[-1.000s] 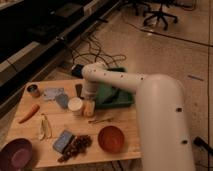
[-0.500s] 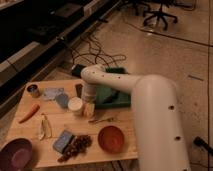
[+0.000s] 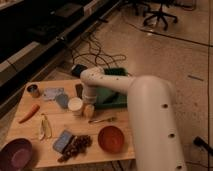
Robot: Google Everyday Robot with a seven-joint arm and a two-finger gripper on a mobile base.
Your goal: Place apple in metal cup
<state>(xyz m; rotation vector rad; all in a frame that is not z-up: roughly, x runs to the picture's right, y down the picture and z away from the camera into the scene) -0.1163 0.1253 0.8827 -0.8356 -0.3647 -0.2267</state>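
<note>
- Nearest the camera, the robot's white arm [image 3: 150,115] fills the right of the view. A purple bowl [image 3: 14,151] and an orange-brown bowl [image 3: 111,138] sit along the near edge of the counter [image 3: 57,120]. Neither bowl has shifted in the last second.
- At mid-counter the claw [image 3: 88,102] points straight down onto the apple [image 3: 89,112]. The apple rests on the wood just beside the white cup [image 3: 75,106], on the side towards the arm.
- The change here is small. The wrist has stayed over the fruit and only settled a little, without travelling. The apple lies where it lay a second ago and is not lifted.
- The claw is about half open and closing, though the wrist covers it from this angle. I cannot tell whether it already touches the apple.
- At about the same depth, at the left of the view, the carrot [image 3: 28,113] lies untouched.
- Farther back, the metal cup [image 3: 33,90] stands upright at the far left corner. It is well apart from the apple, with a blue-grey cloth [image 3: 52,93] between them.
- I judge the task to be at the grasp. The lift and the carry across to the metal cup are both still to do. With the white cup so close to the fruit, it could be nudged as the apple comes up.
</note>
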